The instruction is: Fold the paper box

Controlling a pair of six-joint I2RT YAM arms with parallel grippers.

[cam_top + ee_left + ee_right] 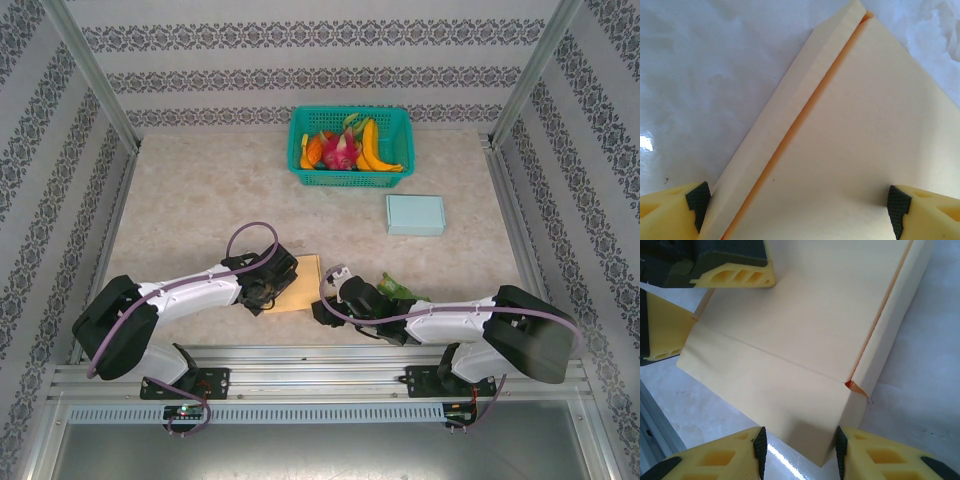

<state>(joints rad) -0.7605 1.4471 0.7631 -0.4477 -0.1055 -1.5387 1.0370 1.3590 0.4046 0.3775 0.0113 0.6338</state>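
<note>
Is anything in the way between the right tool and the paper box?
Nothing visible. A corner of the paper box sits between the fingers of the right tool, with nothing else in that gap.

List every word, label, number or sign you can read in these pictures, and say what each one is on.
There is no readable text in these pictures.
paper box: plain cream faces in both wrist views, no print.
light blue box: blank top, no label visible.
green basket: no tag or lettering to be seen.
wallpaper: bands of ornament only, no letters.
</note>
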